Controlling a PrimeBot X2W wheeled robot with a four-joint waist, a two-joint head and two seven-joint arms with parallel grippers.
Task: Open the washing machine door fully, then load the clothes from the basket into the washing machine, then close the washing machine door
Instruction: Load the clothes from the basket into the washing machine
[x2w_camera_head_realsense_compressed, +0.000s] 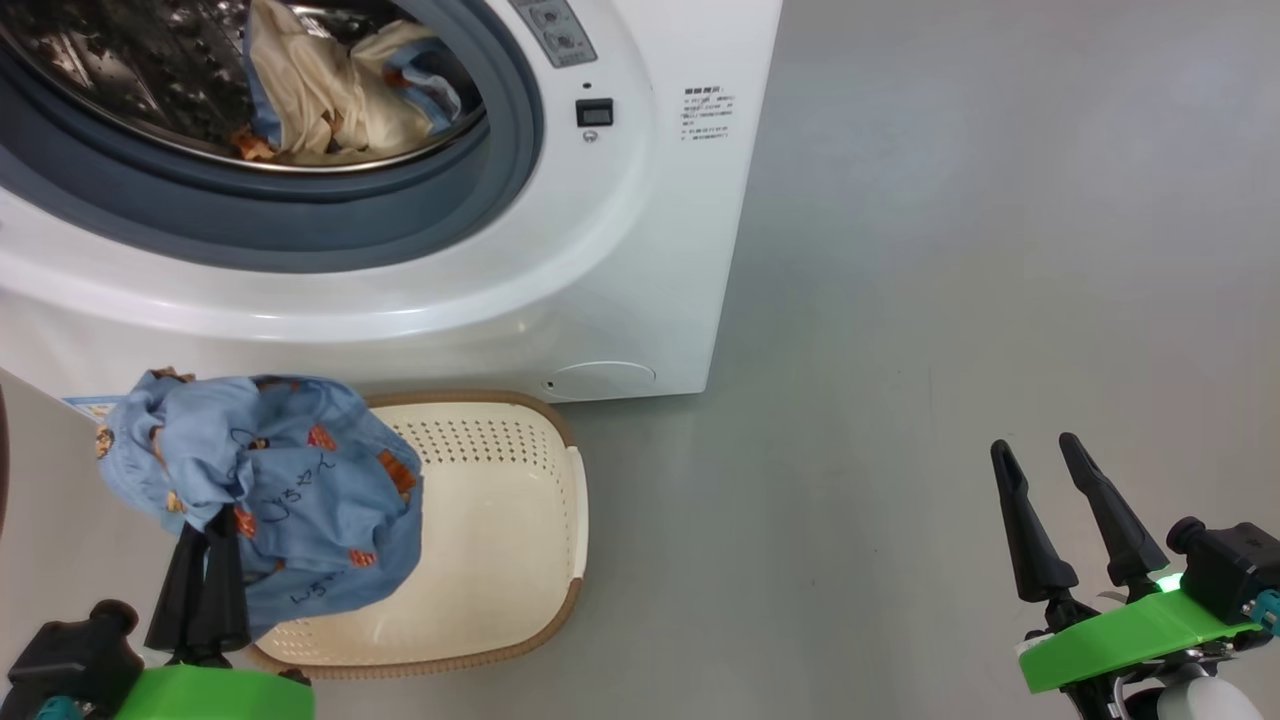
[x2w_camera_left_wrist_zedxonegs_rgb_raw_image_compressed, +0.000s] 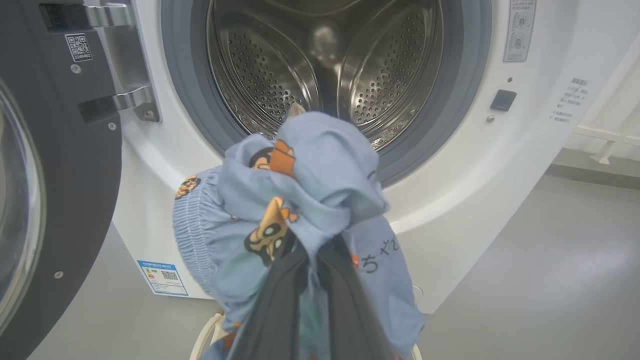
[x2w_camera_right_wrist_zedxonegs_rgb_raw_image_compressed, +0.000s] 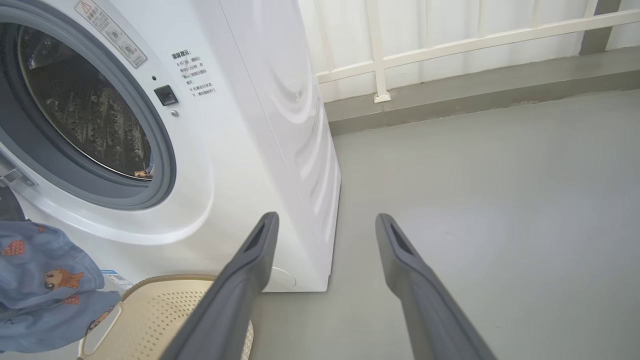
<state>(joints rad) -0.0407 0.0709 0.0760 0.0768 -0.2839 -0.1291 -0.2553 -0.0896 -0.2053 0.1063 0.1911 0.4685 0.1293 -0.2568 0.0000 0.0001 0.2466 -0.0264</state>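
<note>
Left hand (x2w_camera_head_realsense_compressed: 212, 532) pinches bear-print cloth (x2w_camera_head_realsense_compressed: 300, 470) above basket (x2w_camera_head_realsense_compressed: 578, 520): loading.
Next, carry it into the drum (x2w_camera_left_wrist_zedxonegs_rgb_raw_image_compressed: 280, 65); right hand (x2w_camera_head_realsense_compressed: 1034, 442) wide.

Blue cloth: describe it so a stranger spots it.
Before the white washer sits a cream basket. Over its left edge the left hand holds a bunched cloth. It is light blue with orange bears; the drum's cloth is mostly cream.
</note>
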